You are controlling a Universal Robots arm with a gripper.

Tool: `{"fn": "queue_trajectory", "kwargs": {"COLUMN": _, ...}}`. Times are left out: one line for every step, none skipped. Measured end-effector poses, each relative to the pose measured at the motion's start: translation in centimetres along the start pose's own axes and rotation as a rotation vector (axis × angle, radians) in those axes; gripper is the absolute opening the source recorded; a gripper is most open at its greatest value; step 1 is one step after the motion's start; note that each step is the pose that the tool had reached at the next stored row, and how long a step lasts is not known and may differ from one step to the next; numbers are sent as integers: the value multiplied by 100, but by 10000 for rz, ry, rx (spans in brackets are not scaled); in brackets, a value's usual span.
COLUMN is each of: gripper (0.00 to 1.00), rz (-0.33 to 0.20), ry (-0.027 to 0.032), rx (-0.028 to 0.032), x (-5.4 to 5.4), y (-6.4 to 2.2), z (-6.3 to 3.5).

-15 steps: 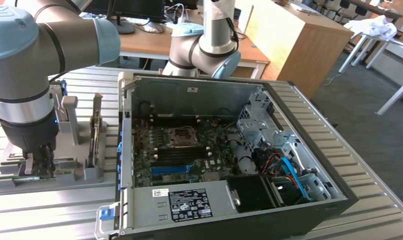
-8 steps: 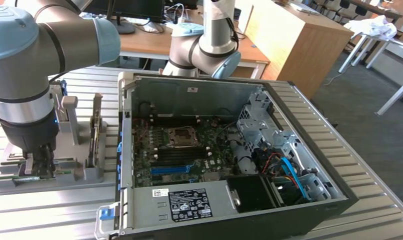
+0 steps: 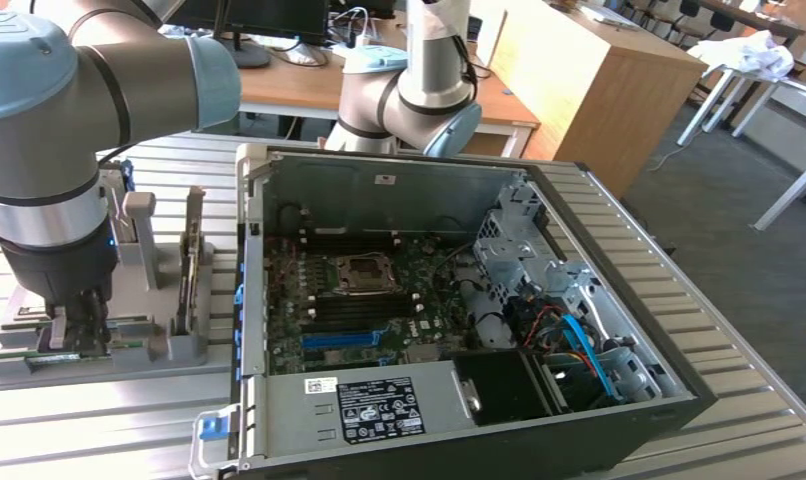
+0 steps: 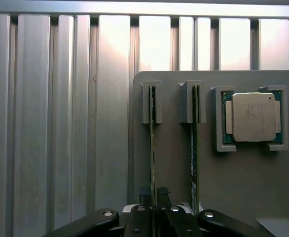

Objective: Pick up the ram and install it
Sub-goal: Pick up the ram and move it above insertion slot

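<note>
The tool (image 4: 153,195) straddles the long, flat green circuit-board ram (image 4: 152,133), which stands on edge in the grey plastic holder (image 4: 174,158). Whether it is clamped cannot be told. A good grip sits square and centred, clear of the twin stick (image 4: 195,138) beside it.

**Ram on edge between the fingers**
The ram (image 4: 153,143), a long, thin green stick seen edge-on, stands upright in a grey slot, its middle between the two fingers (image 4: 163,198). Its twin (image 4: 195,143) stands parallel, just beside them.
</note>
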State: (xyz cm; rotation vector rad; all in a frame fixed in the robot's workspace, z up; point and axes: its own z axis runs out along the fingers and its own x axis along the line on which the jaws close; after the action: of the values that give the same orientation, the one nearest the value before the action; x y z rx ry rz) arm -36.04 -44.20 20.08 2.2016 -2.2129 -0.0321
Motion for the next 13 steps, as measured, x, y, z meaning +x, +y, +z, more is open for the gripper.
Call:
{"fn": "queue_trajectory", "kwargs": {"gripper": 15, "rz": -1, "ry": -1, "rx": -1, "x": 0, "y": 0, "z": 0}}
{"fn": "queue_trajectory", "kwargs": {"gripper": 15, "rz": -1, "ry": 0, "rx": 0, "x": 0, "y": 0, "z": 0}}
{"fn": "queue_trajectory", "kwargs": {"gripper": 11, "rz": 0, "ry": -1, "rx": 0, "x": 0, "y": 0, "z": 0}}
{"fn": "queue_trajectory", "kwargs": {"gripper": 11, "rz": -1, "ry": 0, "rx": 0, "x": 0, "y": 0, "z": 0}}
{"fn": "queue_trajectory", "kwargs": {"gripper": 11, "rz": 0, "ry": 0, "rx": 0, "x": 0, "y": 0, "z": 0}}
{"fn": "queue_trajectory", "kwargs": {"gripper": 11, "rz": 0, "ry": 0, "rx": 0, "x": 0, "y": 0, "z": 0}}
{"fn": "queue_trajectory", "kwargs": {"gripper": 11, "rz": -1, "ry": 0, "rx": 0, "x": 0, "y": 0, "z": 0}}
{"fn": "queue_trajectory", "kwargs": {"gripper": 11, "rz": -1, "ry": 0, "rx": 0, "x": 0, "y": 0, "z": 0}}
{"fn": "queue_trajectory", "kwargs": {"gripper": 11, "rz": -1, "ry": 0, "rx": 0, "x": 0, "y": 0, "z": 0}}
{"fn": "queue_trajectory", "kwargs": {"gripper": 11, "rz": -1, "ry": 0, "rx": 0, "x": 0, "y": 0, "z": 0}}
{"fn": "queue_trajectory", "kwargs": {"gripper": 11, "rz": -1, "ry": 0, "rx": 0, "x": 0, "y": 0, "z": 0}}
{"fn": "queue_trajectory", "kwargs": {"gripper": 11, "rz": -1, "ry": 0, "rx": 0, "x": 0, "y": 0, "z": 0}}
{"fn": "queue_trajectory", "kwargs": {"gripper": 11, "rz": -1, "ry": 0, "rx": 0, "x": 0, "y": 0, "z": 0}}
